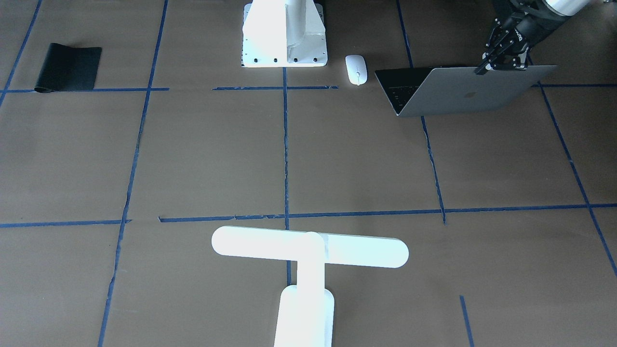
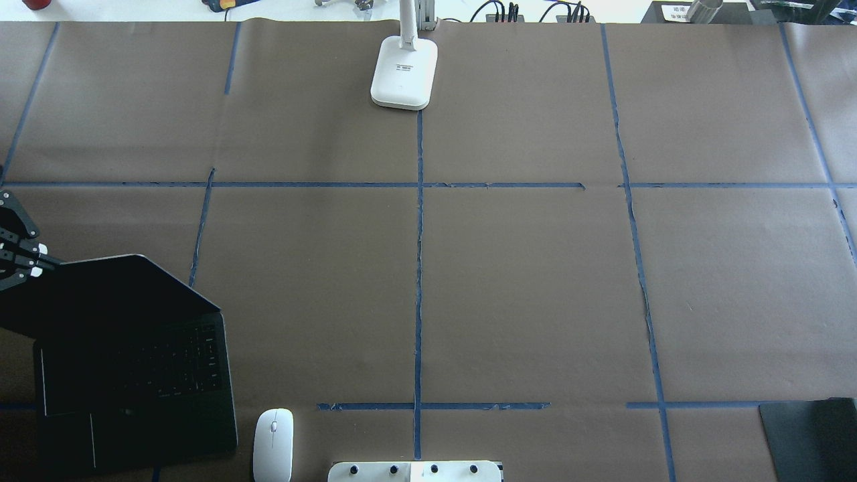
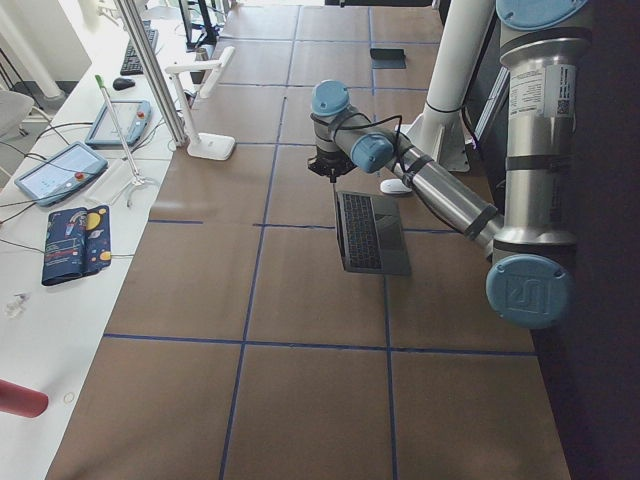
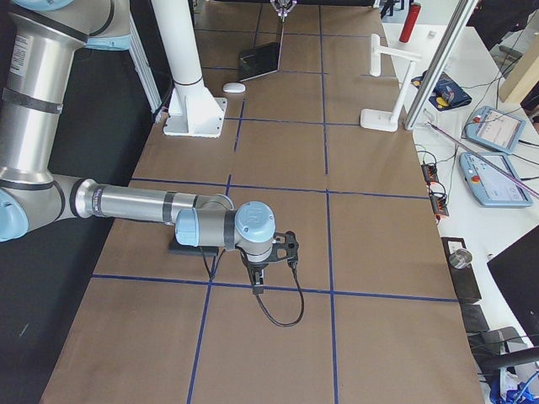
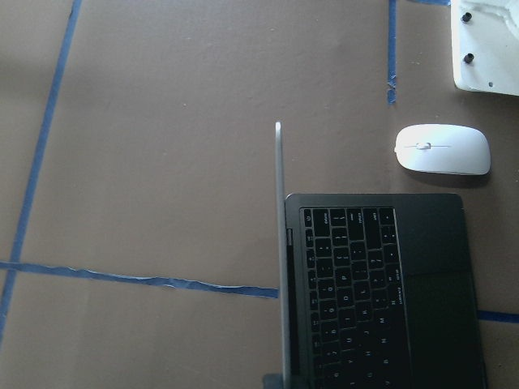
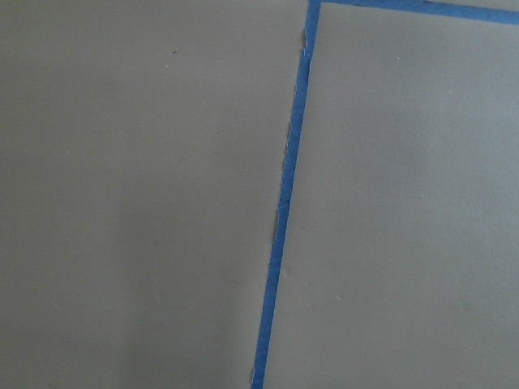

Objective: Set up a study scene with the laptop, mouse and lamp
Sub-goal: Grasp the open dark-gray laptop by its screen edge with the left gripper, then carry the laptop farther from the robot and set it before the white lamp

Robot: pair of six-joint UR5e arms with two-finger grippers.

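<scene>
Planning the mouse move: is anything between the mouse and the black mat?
Yes. The white bolted mounting block stands roughly on the straight line between the mouse and the black mat. A path swung out past the block's bolted front edge looks unobstructed.

Bright even daylight; lamp [image 1: 308, 250] overexposed; laptop [image 2: 134, 375] underexposed; focus sharp.

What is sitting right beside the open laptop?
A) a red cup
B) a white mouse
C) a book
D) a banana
B, the white mouse lies just beside the laptop, near its front corner.
</scene>
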